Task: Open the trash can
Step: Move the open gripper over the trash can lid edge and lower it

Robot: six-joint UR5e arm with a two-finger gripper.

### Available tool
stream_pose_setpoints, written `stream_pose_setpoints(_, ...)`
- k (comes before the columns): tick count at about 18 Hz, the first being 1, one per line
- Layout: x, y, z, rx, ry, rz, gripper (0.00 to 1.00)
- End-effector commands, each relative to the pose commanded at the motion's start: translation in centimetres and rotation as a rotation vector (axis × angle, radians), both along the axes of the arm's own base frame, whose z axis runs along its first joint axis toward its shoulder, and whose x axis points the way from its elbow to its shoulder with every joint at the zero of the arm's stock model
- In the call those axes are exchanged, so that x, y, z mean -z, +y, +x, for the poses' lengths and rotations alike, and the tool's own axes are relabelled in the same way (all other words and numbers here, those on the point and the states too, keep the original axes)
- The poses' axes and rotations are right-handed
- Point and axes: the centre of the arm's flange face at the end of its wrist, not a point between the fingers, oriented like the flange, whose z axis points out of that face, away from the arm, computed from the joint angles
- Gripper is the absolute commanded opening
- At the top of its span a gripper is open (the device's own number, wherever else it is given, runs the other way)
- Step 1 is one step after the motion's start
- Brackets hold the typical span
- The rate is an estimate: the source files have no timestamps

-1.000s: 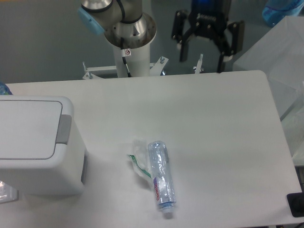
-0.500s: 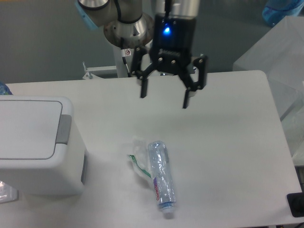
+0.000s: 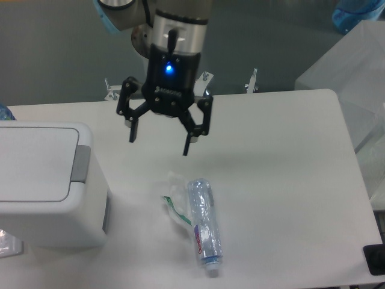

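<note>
Trash can (image 3: 45, 186) looks rigid and light, so I would press its grey push tab (image 3: 80, 163) with my wide-spread, empty gripper (image 3: 160, 140).

1. We see the trash can (image 3: 45, 180) only in part: the left edge of the picture cuts it off, so its full width is hidden.
2. We lose the arm (image 3: 129, 15) at the top edge; only its lower section shows.
3. We cannot read the red label on the bottle (image 3: 203, 224); the print is too small.
4. We cannot identify the blue object (image 3: 360, 15) at the top right corner or the dark object (image 3: 375, 259) at the lower right edge; both are cut off.
</note>
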Motion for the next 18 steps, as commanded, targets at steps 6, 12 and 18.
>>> stream_pose_setpoints(6,2.1,2.6,2.8,-0.012,-0.059,-0.009,1.00)
stream_pose_setpoints(12,3.6,3.6,3.6,0.005,-0.071,-0.026,1.00)
stream_pose_setpoints(18,4.7,3.9,4.0,0.013,-0.086,-0.041,1.00)
